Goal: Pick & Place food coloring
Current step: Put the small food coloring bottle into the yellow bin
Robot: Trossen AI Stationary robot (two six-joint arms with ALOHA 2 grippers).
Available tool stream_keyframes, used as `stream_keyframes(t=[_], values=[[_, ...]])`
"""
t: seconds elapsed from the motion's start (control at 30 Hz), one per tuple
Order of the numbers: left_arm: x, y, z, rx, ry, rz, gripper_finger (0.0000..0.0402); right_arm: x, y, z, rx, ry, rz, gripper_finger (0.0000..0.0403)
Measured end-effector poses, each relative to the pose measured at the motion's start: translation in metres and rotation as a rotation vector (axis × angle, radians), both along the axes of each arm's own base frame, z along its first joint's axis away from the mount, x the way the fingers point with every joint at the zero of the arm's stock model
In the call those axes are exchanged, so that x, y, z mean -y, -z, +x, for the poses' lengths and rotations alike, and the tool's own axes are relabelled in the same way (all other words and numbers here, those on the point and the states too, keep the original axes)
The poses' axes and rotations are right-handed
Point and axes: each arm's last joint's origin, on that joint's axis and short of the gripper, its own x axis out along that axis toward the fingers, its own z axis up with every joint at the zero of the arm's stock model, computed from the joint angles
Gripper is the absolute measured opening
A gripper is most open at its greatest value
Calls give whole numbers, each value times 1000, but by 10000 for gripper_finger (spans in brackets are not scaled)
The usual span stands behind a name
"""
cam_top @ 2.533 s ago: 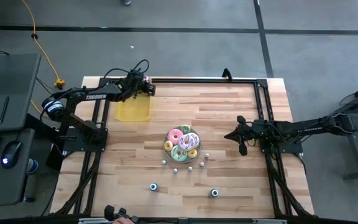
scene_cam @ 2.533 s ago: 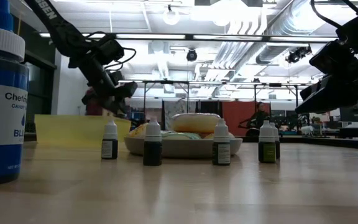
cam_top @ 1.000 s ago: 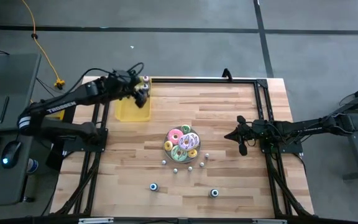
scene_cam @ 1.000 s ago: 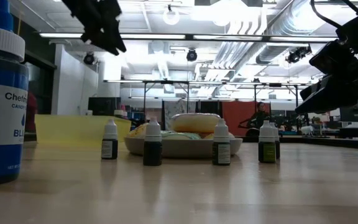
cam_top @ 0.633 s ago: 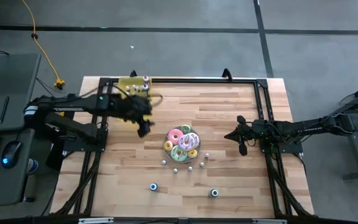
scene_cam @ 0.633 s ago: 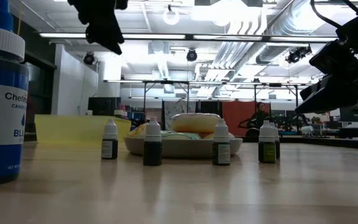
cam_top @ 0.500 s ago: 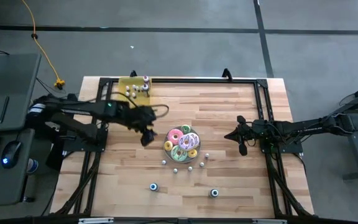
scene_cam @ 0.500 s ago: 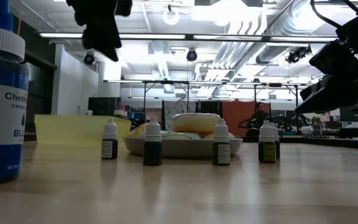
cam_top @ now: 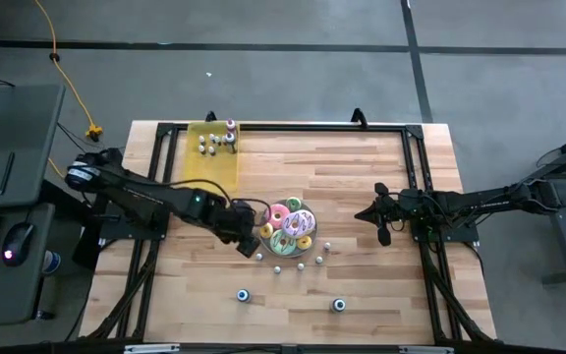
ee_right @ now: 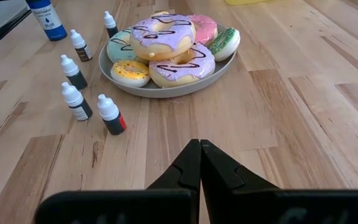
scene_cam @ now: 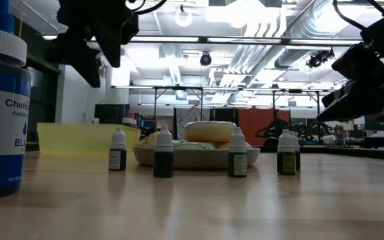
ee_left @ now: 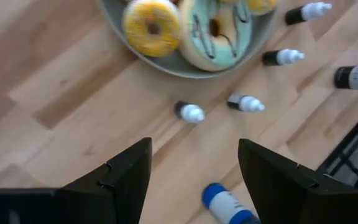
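While the right arm waits at the table's right side, well apart from the plate (cam_top: 263, 231), its right gripper (ee_right: 199, 163) has its two dark fingers pressed together with nothing between them. The left gripper (cam_top: 247, 242) hangs above the wood just beside the plate's left rim, and its fingers (ee_left: 126, 171) are spread wide and hold nothing (bare tabletop and small bottles show through the gap). In the low view it hangs high above the table (scene_cam: 199, 200), clear of everything standing there.

The food coloring (cam_top: 277, 267) is split between two places. Several tiny bottles stand upright on the wood in a loose arc along the near edge of the plate of frosted doughnuts (ee_right: 173, 46), close to the rim but not touching it as far as can be seen; the right wrist view shows them with white caps and dark bodies, one with a red base. The left wrist view looks straight down on the same small bottles (ee_left: 189, 112), one of them almost directly ahead of the spread fingers.

A second cluster of tiny bottles (cam_top: 216, 142) stands in the yellow bin (cam_top: 204, 167) at the table's far left corner, one of them with a pink cap. Two larger blue-capped bottles (cam_top: 244, 294) stand farther toward the near edge, well apart from each other; one shows big at the low view's left edge.
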Motion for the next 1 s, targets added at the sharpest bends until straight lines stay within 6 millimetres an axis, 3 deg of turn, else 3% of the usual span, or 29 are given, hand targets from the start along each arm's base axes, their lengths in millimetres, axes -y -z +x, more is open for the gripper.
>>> stream_keyframes(t=[0.23,0.47,0.67,1.0], values=[[17,19,18,-36,-2,-23,234,0,0,0,1,0,0,0],[27,25,46,-78,43,0,234,0,0,0,1,0,0,0],[30,33,55,-199,76,50,234,0,0,0,2,0,0,0],[34,52,68,-242,115,81,234,0,0,0,1,0,0,0]])
